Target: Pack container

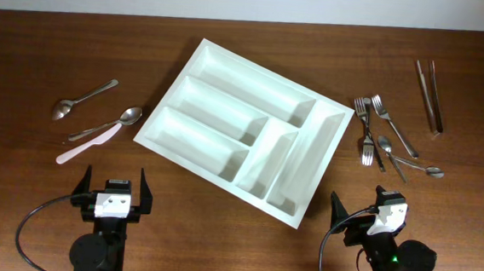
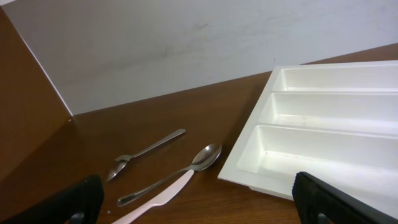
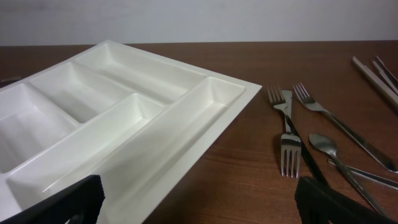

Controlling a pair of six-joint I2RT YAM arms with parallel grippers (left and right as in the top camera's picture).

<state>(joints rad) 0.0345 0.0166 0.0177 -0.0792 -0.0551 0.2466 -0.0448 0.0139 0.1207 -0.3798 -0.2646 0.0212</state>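
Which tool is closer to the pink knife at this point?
Left. The left tool sits just on the robot's side of the pink knife; the right tool is far off, past the white tray.

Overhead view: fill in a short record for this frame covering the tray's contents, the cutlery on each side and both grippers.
container: white five-compartment tray, askew mid-table, every compartment empty
left of container: two metal spoons, one pale plastic knife
right of container: forks, two more spoons, tongs farthest right
left gripper: jaws open, holding nothing
right gripper: jaws open, holding nothing
packing: not begun
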